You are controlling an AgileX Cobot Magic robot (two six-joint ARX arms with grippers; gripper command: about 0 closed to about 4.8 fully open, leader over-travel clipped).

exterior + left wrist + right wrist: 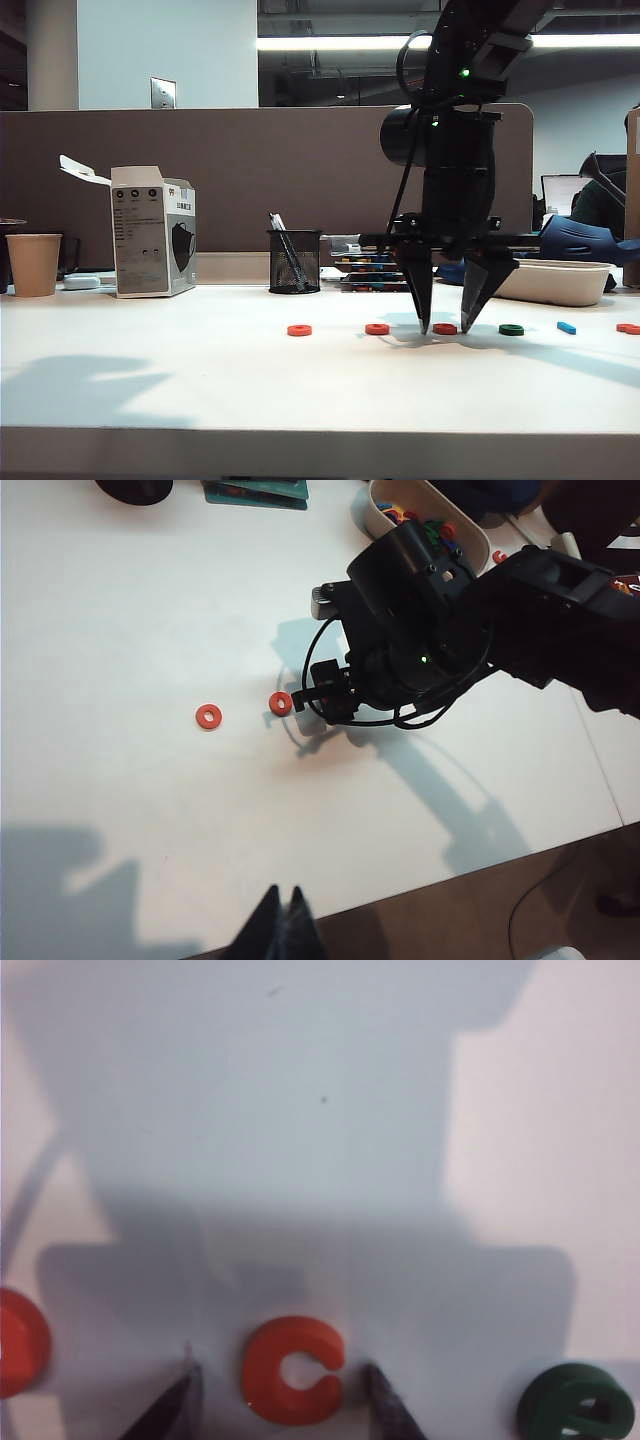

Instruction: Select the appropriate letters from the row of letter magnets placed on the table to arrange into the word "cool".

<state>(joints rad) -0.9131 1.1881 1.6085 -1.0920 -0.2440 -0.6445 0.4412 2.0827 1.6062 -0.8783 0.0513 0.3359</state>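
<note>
- The red-orange letter C [293,1371] lies flat on the table [200,380], right between the two dark fingertips [385,1405] of the right gripper [445,322], one tip on each side of it, no contact visible.
- Right gripper points straight down over the row of letter magnets, jaws spread wide, tips down at the tabletop, nothing pinched.
- Exterior view: the row runs parallel to the table's front edge, about midway back. From the left: a red-orange ring [299,330], a second red-orange ring [377,328], then the C under the claw, then the dark green letter [511,329], the short light-blue bar [566,327], and one more red-orange piece [629,328] at the right edge.
- In the right wrist view the green letter reads as an e, just beside the C.
- Left gripper [280,930] hangs high over the table's front edge, well apart from the magnets; its dark tips look pressed together.
- Along the back edge: a paper cup [33,264] at the far left, a white carton [152,232], a mesh pen holder [294,261] near the middle, a pale tray [555,281] to the right.
</note>
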